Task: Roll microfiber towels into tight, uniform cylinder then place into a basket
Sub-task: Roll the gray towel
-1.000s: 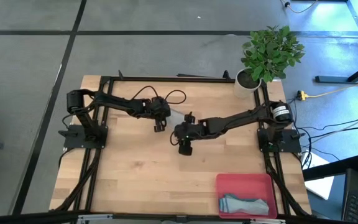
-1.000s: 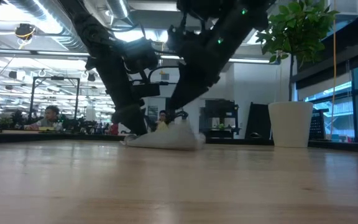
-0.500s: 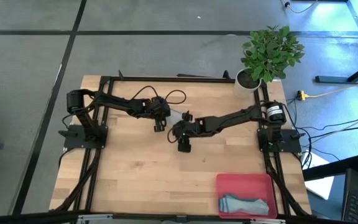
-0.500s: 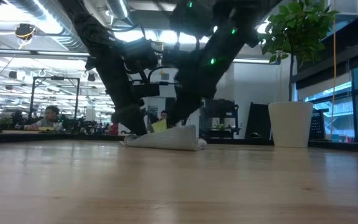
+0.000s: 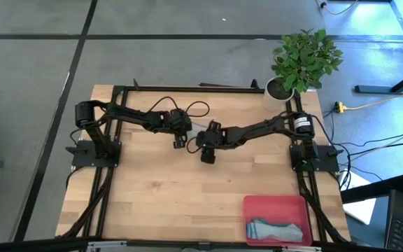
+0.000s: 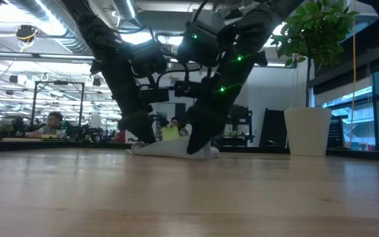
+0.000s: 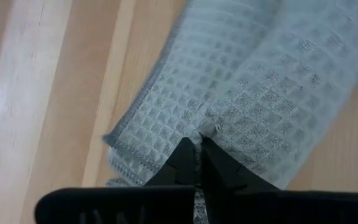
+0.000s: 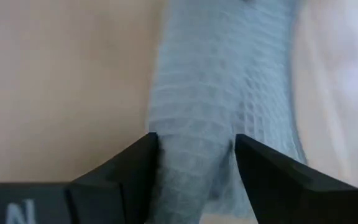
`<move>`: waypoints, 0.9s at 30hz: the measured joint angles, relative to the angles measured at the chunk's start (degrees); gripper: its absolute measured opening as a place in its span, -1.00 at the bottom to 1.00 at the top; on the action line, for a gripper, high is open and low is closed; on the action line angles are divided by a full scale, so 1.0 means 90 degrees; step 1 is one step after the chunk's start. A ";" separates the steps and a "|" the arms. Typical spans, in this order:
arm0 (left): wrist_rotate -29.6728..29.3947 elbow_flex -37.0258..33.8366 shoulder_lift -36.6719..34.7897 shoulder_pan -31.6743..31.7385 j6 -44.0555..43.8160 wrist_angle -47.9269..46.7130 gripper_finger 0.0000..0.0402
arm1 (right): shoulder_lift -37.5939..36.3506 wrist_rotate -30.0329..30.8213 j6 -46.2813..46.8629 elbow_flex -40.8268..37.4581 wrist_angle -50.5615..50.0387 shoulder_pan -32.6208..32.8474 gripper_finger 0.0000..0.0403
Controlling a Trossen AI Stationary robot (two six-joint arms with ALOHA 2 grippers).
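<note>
Item: grey towel (image 7: 253, 93), lying rumpled on the table (image 5: 152, 203) near its centre, a little toward 12 o'clock, mostly hidden from above by the two grippers. Waffle weave, loosely folded lengthwise, not yet a cylinder.

Item: left gripper (image 7: 197, 149), at the towel's 9 o'clock end. Fingers pressed together, pinching a fold of the cloth.

Item: right gripper (image 8: 194, 149), at the towel's 3 o'clock end, low over the table. Fingers spread, straddling a bunched ridge of towel (pads beside the cloth; whether they press it I cannot tell).

Item: basket (image 5: 257, 204), pink, at 5 o'clock on the table, well apart from the arms.

Item: blue-grey towel (image 5: 277, 229), rolled (loosely, by the look of it), lying inside the basket.

Item: plant (image 5: 305, 57) in a white pot (image 5: 278, 91), at the 1 o'clock corner. People sit at desks in the room beyond.

Step in hand, as I judge it: rolling the second towel, first one done. Next move calls for the right gripper to close on its end while the left holds tension, so the roll turns evenly and stays tight.
</note>
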 joint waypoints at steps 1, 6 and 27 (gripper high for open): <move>0.0000 0.0000 0.0000 0.0000 0.0000 -0.0002 -1.00 | 0.0011 0.0243 0.0099 0.0000 -0.0082 0.0000 0.08; 0.0000 -0.0002 0.0000 0.0000 0.0000 -0.0015 -1.00 | -0.0004 0.0670 0.0115 0.0000 -0.0276 -0.0005 0.08; 0.0015 -0.0002 0.0000 -0.0005 -0.0119 -0.0048 -1.00 | -0.0490 -0.0812 -0.0705 -0.0097 0.0087 0.0114 -0.17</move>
